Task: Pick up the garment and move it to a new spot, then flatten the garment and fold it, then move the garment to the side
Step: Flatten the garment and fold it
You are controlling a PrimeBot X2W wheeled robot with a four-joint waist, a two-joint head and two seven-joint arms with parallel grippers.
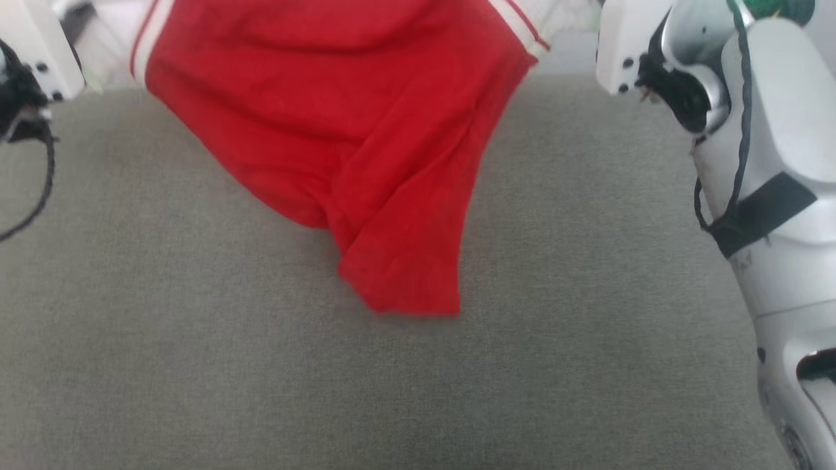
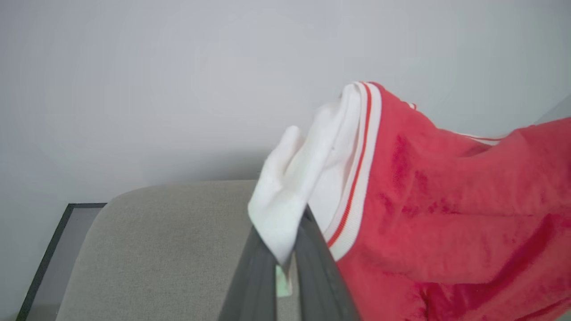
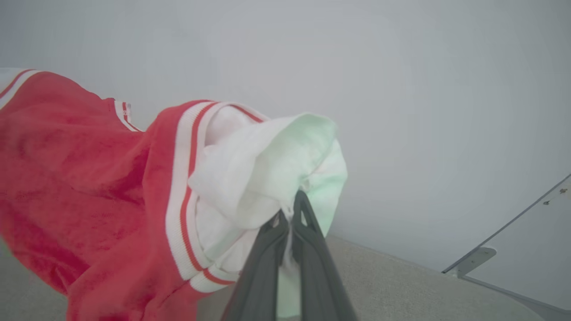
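- Red jersey shirt (image 1: pixel 339 130) hangs spread between the two arms, its body sagging in a broad fold at the top middle of the head view.
- Its lowest corner comes down to a point over the grey fabric surface (image 1: pixel 196 365); I cannot tell whether it touches.
- White ribbed bands with a red stripe edge the red body on both sides, and plain white sleeve cloth bunches beyond them.
- Left gripper (image 2: pixel 281 234) is clamped on a wad of that white sleeve cloth, which squeezes up from between its dark fingers (image 2: pixel 321 267); the jersey shirt (image 2: pixel 446 200) trails off to the right of the left wrist view.
- Right gripper (image 3: pixel 291 214) is pinched tight on the other white sleeve bunch, fingertips nearly meeting with cloth between them; the jersey shirt (image 3: pixel 89 178) stretches away to the left of the right wrist view.
- Pale right forearm (image 1: pixel 777 163) stands at the right edge of the head view, beside the jersey shirt.
- Behind both grips is a plain pale grey wall (image 2: pixel 134 67).
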